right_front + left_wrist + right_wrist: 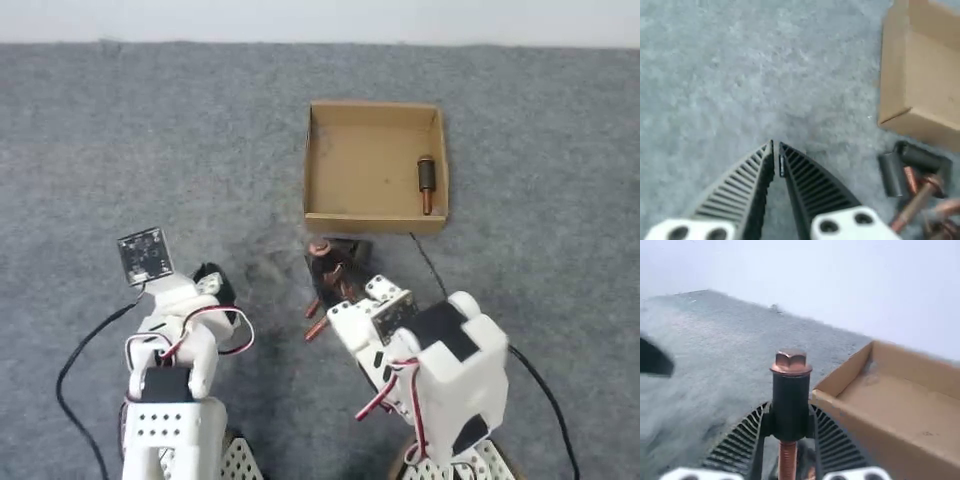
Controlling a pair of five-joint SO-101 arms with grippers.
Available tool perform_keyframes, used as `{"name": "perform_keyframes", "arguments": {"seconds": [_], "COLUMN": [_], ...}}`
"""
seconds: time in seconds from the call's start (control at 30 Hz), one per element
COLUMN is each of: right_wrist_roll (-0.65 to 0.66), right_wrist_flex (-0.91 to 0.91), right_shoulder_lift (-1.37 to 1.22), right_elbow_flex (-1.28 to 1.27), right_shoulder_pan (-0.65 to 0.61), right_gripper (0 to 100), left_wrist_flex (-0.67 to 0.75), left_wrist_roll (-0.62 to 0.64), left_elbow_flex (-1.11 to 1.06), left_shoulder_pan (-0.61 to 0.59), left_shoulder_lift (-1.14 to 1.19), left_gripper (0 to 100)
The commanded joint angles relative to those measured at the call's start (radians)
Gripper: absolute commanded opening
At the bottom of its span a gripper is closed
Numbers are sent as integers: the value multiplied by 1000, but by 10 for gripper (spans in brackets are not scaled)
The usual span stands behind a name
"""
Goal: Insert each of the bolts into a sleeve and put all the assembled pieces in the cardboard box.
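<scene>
My right gripper (789,426) is shut on an assembled piece (789,405), a copper bolt standing upright through a black sleeve. From above, that piece (322,254) hangs just in front of the cardboard box (325,165). One assembled piece (427,184) lies inside the box by its right wall. Loose black sleeves (900,167) and copper bolts (914,205) lie on the carpet under the right gripper (328,268). My left gripper (776,150) is shut on nothing, low over bare carpet to the left of that pile.
Grey carpet (150,140) covers the table. The box wall (865,432) stands close beside the held piece. A white wall runs along the far edge. Cables trail from both arm bases (75,365).
</scene>
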State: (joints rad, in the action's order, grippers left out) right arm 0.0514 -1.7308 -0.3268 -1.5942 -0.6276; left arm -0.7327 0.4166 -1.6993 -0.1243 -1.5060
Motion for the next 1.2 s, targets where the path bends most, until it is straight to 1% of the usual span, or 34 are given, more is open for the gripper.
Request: {"name": "perform_keyframes", "arguments": {"seconds": [0.0, 0.1, 0.17, 0.4, 0.57, 0.73, 0.93, 1.03, 1.17], "right_wrist_roll": [8, 8, 8, 12, 12, 11, 12, 12, 12], "right_wrist_flex": [-28, -25, 1, 280, 541, 900, 1328, 1471, 1575], "right_shoulder_lift": [165, 275, 335, 512, 668, 831, 912, 912, 911], "right_elbow_flex": [-55, -54, -46, 69, 173, 299, 460, 535, 611], "right_shoulder_pan": [99, 163, 185, 251, 298, 305, 303, 305, 305], "right_gripper": [7, 7, 7, 7, 7, 7, 7, 7, 7], "left_wrist_flex": [51, 52, 52, 57, 57, 54, 52, 52, 52], "left_wrist_roll": [-25, -28, -28, -29, -29, -29, -29, -29, -29], "left_elbow_flex": [8, 8, 8, 8, 8, 8, 8, 8, 8], "left_shoulder_pan": [-32, -37, -38, -34, -34, -34, -35, -35, -35], "left_shoulder_lift": [-20, -20, -20, -20, -20, -20, -14, -12, -12], "left_gripper": [10, 10, 10, 10, 10, 10, 10, 10, 10]}}
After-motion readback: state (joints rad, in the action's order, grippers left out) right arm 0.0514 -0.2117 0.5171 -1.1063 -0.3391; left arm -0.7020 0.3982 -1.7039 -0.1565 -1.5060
